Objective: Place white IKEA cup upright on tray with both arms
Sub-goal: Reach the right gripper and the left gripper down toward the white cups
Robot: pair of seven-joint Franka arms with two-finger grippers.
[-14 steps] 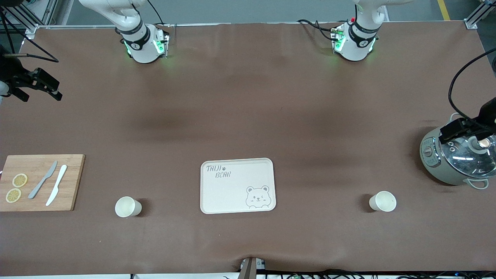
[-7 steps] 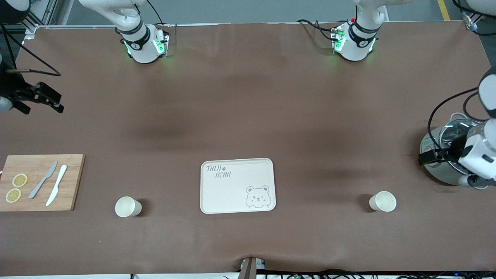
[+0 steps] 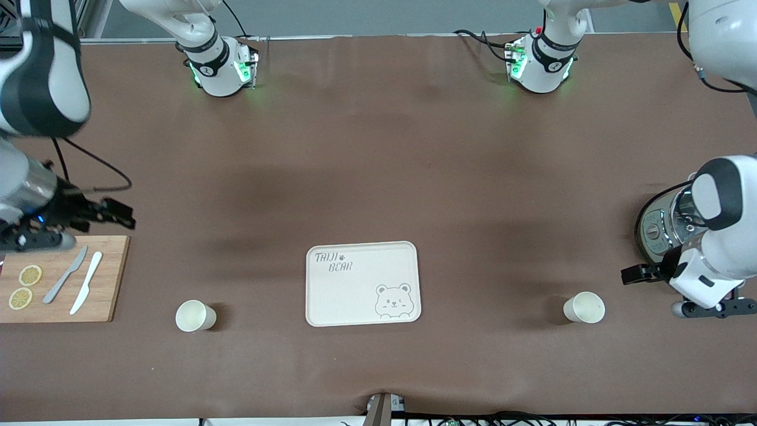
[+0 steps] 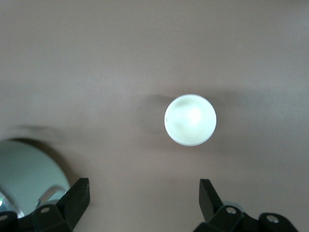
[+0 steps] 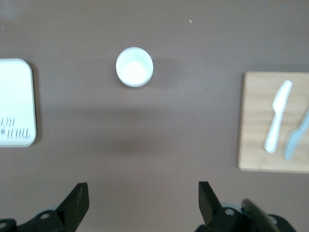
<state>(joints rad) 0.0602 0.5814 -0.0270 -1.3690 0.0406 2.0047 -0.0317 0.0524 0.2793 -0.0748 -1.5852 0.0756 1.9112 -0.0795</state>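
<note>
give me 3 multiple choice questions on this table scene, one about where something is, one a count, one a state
1. Where are the knives?
A. on the tray
B. on the cutting board
C. in a cup

2. How many white cups stand on the table?
A. one
B. two
C. four

3. What is on the tray?
A. nothing
B. one cup
C. lemon slices

Answers:
1 B: both knives lie on the cutting board beside the lemon slices.
2 B: one cup toward the right arm's end, another cup toward the left arm's end.
3 A: the tray shows only its print; both cups stand on the table outside it.
</note>
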